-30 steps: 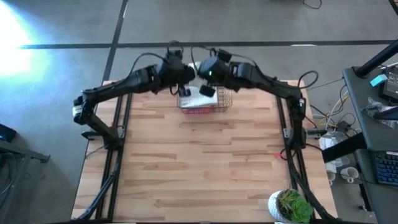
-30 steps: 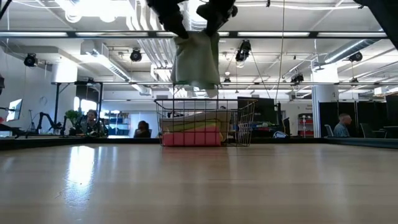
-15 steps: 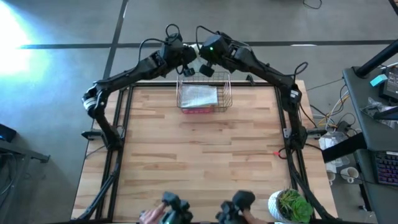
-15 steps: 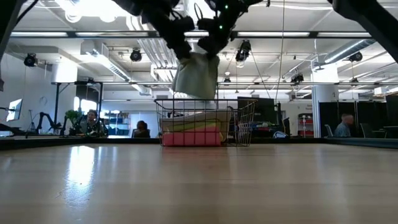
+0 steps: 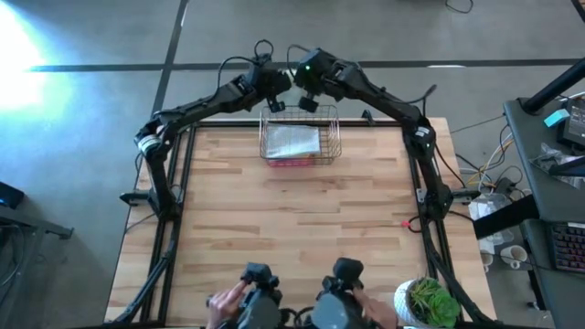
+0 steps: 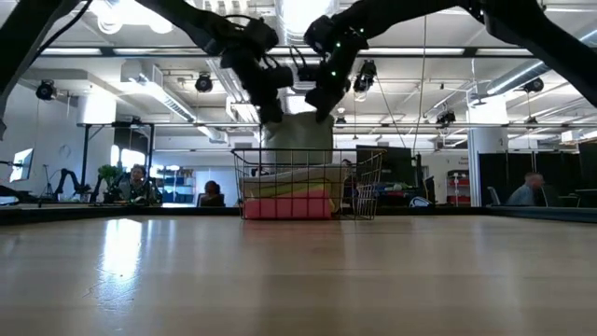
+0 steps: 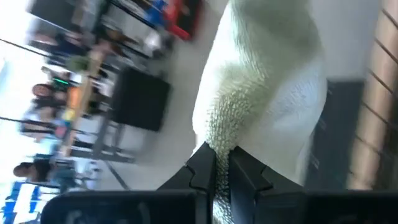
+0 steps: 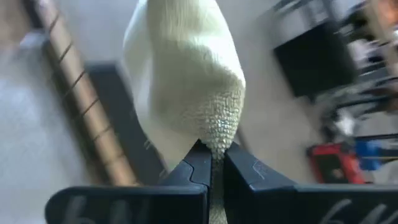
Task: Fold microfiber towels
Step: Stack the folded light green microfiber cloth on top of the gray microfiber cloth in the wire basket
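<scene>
2 dark, jointed arms with loose black cables looping off them; the right one has a small green light glowing near its wrist.

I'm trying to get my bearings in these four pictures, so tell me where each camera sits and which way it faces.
High view: overhead, straight down on the table; both arms, a person's hands.
Low view: at table-top height, facing the room; both grippers above the wire basket.
Left wrist view: past the left gripper, pinching the pale sage green towel.
Right wrist view: past the right gripper, same towel.
Shared: towel in the low and both wrist views.
</scene>
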Robot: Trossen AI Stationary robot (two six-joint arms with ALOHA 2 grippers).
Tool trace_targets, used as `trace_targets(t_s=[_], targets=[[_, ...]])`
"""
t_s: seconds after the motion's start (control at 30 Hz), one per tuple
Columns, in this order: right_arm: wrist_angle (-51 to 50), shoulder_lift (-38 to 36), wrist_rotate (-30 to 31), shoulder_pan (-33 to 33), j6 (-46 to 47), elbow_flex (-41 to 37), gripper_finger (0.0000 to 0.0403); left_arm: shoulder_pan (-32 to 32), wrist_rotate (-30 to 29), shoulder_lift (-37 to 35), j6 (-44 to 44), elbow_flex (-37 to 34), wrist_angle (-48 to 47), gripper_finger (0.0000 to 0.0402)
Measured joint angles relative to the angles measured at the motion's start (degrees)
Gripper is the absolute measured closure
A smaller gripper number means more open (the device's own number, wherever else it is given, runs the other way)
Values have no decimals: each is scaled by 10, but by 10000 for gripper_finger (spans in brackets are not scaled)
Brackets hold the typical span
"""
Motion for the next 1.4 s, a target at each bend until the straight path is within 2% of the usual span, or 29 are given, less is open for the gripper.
trace_targets(t_s=[0.1, 0.27, 0.33, 0.47, 0.6, 0.9, 1.07, 1.4], targets=[[-70, 3, -37, 2, 19, 0, 394, -4, 21, -1, -1, 0, -85, 389], [-187, 3, -112, 10, 57, 0, 394, -20, 144, -11, -61, 0, -225, 389], [-214, 4, -130, 15, 65, 0, 394, -26, 170, -12, -80, -3, -251, 389], [-244, 4, -177, 25, 76, 0, 394, -42, 171, -13, -91, -8, -286, 389], [-257, 4, -198, 35, 85, 0, 394, -53, 169, -20, -92, -8, -310, 389], [-249, 26, -197, 41, 86, -26, 394, -65, 172, -8, -93, -19, -344, 389], [-248, 49, -198, 42, 85, -26, 394, -66, 172, -5, -122, -19, -354, 389], [-255, 60, -217, 47, 86, -26, 394, -69, 212, -5, -124, -22, -391, 389]])
